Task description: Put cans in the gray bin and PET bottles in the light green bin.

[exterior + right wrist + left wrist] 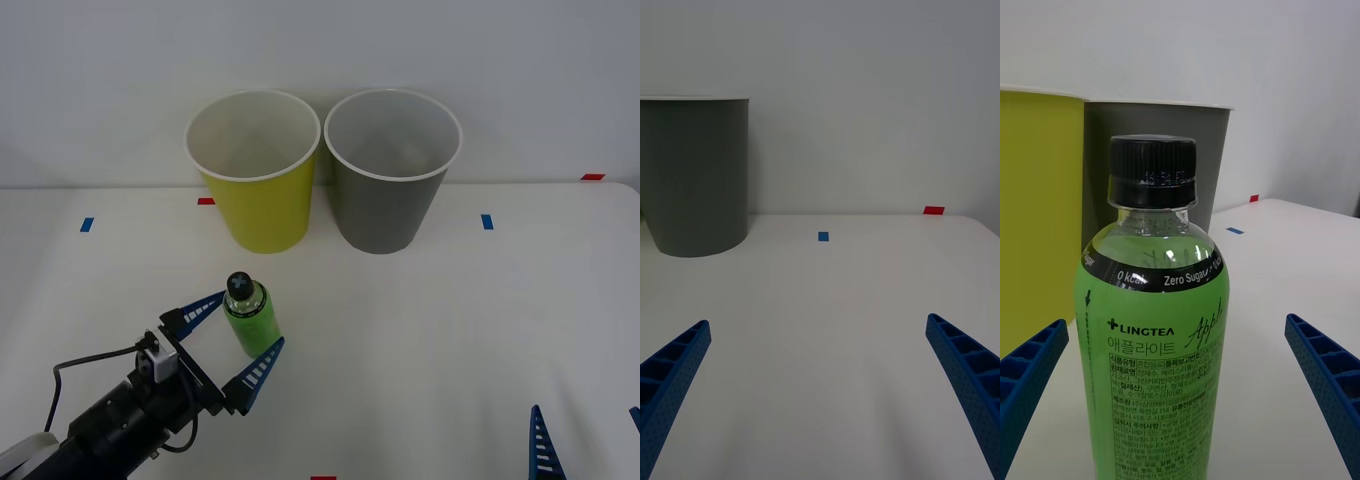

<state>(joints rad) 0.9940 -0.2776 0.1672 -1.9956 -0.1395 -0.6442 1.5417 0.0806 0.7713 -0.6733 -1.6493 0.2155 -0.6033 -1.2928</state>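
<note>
Your left gripper (232, 335) is spread wide around the upright bottle (248, 315), fingers clear of it. The bottle stands just before the green bin (256, 175); the gray bin (388, 175) adjoins. Your right gripper (820, 390) waits open, holding nothing.

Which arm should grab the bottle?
Left. Its open hand already straddles the upright bottle, just before the green bin. The right hand sits open at the table's near right corner.

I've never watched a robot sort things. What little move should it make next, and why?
Probably close the left gripper on the green bottle. The bottle stands upright between its open fingers, not yet gripped, with the light green bin just behind.
</note>
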